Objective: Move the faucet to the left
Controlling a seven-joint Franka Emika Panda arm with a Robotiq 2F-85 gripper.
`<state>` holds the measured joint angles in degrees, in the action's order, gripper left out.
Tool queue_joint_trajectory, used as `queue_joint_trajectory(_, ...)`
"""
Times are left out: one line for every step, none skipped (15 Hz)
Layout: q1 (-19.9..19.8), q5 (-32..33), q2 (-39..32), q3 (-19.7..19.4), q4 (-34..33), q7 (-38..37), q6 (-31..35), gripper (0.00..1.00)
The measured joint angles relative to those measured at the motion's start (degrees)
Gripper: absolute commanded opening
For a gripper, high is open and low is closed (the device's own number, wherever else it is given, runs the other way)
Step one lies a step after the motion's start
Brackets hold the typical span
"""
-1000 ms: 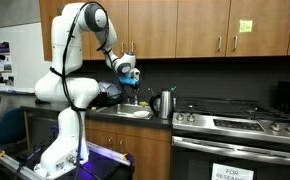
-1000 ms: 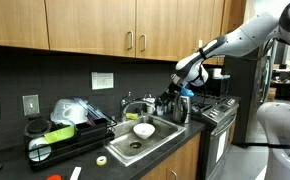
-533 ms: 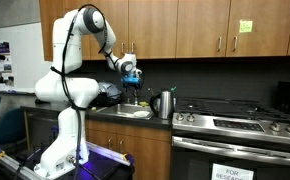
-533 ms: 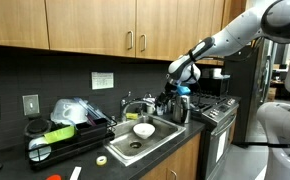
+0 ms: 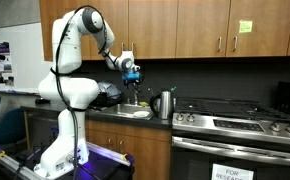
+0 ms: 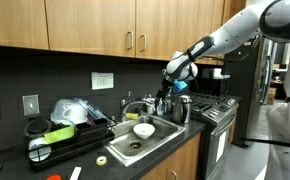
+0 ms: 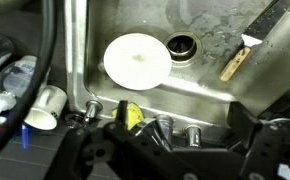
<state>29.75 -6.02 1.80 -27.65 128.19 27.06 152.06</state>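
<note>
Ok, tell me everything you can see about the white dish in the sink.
The white dish is round, plain and matte, ceramic or plastic by its look, with only a small tan spot visible in it. In an exterior view the dish looks like a shallow bowl, upright. It rests on the steel sink floor, beside the drain.

Both exterior views: far from claw, facing counter, sharing sink beneath it. Wrist view: close above sink, looking down.
</note>
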Motion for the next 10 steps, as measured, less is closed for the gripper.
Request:
queue_joint_trajectory(-4.18, 1.07, 0.00, 4.53, 0.03, 0.00, 0.50, 1.00)
queue_joint_trajectory(-7.78, 2.17, -0.01, 8.49, 0.07, -0.01, 1.01, 1.00)
queue_joint_trajectory(-10.77, 3.16, -0.01, 11.84, 0.14, -0.01, 1.59, 1.00)
queue_joint_trajectory(-13.18, 3.77, -0.01, 14.59, 0.20, 0.08, 2.21, 1.00)
queue_joint_trajectory(-15.04, 3.86, -0.01, 16.72, 0.25, 0.35, 2.83, 1.00)
queue_joint_trajectory(-16.63, 3.86, -0.02, 18.49, 0.29, 0.66, 3.50, 1.00)
queue_joint_trajectory(-17.92, 3.85, -0.03, 19.90, 0.30, 0.92, 4.26, 1.00)
queue_joint_trajectory(-18.99, 3.81, -0.04, 20.98, 0.30, 1.37, 5.05, 1.00)
queue_joint_trajectory(-19.92, 3.74, -0.05, 21.83, 0.30, 1.92, 5.80, 1.00)
queue_joint_trajectory(-20.17, 3.72, -0.09, 21.94, 0.30, 2.46, 6.52, 1.00)
